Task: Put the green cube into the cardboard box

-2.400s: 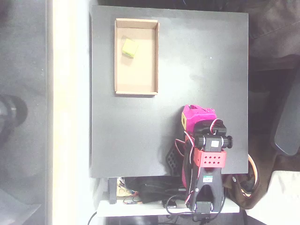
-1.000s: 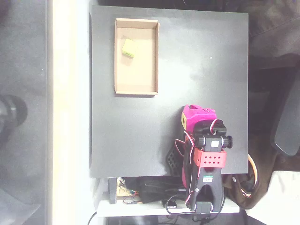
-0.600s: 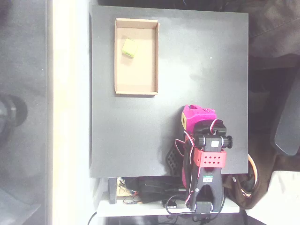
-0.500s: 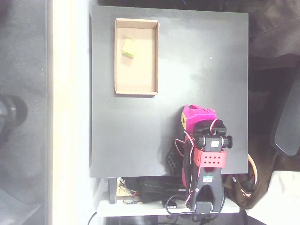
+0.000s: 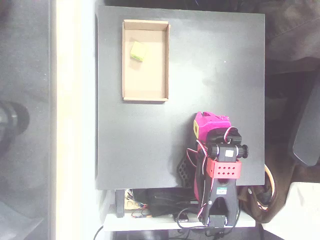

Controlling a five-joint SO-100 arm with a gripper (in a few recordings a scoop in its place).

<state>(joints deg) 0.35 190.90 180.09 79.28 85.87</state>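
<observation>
Inside the shallow tan cardboard box point(image 5: 145, 93), near its far end, the small lime-green cube point(image 5: 137, 51) sat looking light and hard, best pinched on two flat sides, while my folded pink gripper point(image 5: 210, 121) hid whether my fingers were open.

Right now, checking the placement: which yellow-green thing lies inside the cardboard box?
The green cube, resting in the cardboard box near its far end; the other yellow-green patch sits on the magenta gripper.
</observation>
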